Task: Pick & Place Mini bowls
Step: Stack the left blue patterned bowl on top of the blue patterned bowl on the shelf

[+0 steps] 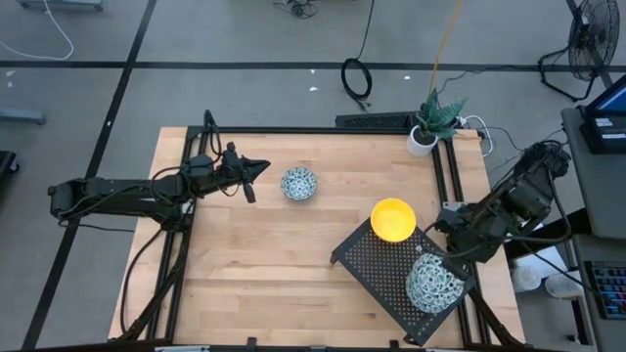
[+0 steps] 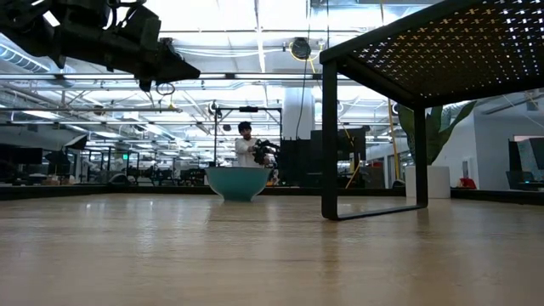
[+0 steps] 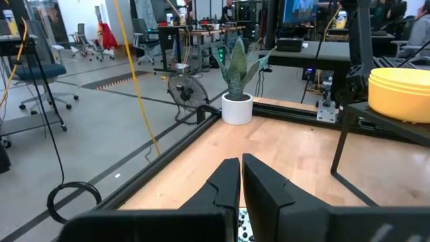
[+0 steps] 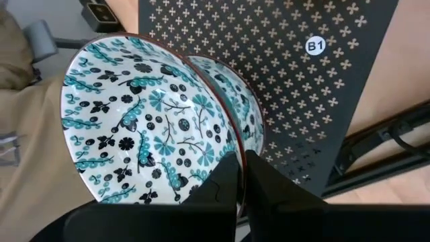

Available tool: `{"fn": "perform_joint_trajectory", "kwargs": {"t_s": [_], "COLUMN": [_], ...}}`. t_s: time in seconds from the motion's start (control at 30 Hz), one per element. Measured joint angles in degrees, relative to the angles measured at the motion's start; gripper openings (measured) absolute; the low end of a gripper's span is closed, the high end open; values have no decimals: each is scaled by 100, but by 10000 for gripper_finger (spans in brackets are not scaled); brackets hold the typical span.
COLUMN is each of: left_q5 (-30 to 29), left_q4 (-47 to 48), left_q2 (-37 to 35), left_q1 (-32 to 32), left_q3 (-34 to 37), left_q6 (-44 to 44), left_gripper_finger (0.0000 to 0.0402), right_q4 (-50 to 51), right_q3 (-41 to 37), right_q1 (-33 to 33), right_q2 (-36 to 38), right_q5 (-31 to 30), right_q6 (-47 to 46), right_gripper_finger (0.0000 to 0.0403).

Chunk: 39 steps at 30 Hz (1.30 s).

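Note:
A black perforated rack (image 1: 377, 264) stands on the table at the right. On it sit a yellow mini bowl (image 1: 392, 219) and a blue-and-white patterned mini bowl (image 4: 236, 91). My right gripper (image 4: 242, 176) is shut on another patterned bowl (image 4: 134, 121), tilted against the one on the rack. A further patterned bowl, teal outside (image 1: 299, 183), rests on its base on the table. My left gripper (image 1: 256, 171) hangs shut just left of it, above the wood, and touches nothing. My right gripper pinches the rim (image 4: 235, 153) of the nearer patterned bowl, one finger inside the bowl and one outside. The fingers come steeply from above. The bowl is tipped up on edge over the rack, close against the second patterned bowl; whether the two touch I cannot tell.
A white pot with a green plant (image 1: 424, 137) stands at the table's far right corner. A black frame (image 1: 293, 129) runs along the table's edges. Bare wood (image 1: 254, 264) lies in front of the rack and the lone bowl. A person (image 2: 246, 144) stands far off in the room.

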<state>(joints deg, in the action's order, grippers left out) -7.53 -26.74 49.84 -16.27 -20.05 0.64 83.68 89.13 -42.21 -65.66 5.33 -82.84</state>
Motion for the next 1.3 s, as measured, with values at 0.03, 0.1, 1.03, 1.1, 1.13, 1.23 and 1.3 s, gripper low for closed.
{"fn": "perform_joint_trajectory", "kwargs": {"t_s": [0.03,0.1,1.03,1.1,1.13,1.23,1.3], "left_q5": [0,0,-2,-2,-2,-2,-2], "left_q4": [0,0,80,91,90,90,87], "left_q2": [0,0,0,0,0,0,0], "left_q1": [0,0,0,2,1,1,2], "left_q3": [0,0,-2,-2,-2,-2,-2], "left_q6": [4,7,33,33,33,32,31], "left_gripper_finger": [21,21,21,21,21,21,21], "right_q4": [-47,-99,-1069,-1065,-1067,-1063,-1064], "right_q3": [-68,-195,-1248,-1273,-1292,-1319,-1319], "right_q1": [-33,-81,-303,-303,-303,-303,-303], "right_q2": [48,118,250,250,250,250,250], "right_q5": [-52,-79,-58,-58,-58,-58,-65], "right_q6": [-52,-124,-42,-16,15,57,99], "right_gripper_finger": [1,1,0,0,0,0,0]}}
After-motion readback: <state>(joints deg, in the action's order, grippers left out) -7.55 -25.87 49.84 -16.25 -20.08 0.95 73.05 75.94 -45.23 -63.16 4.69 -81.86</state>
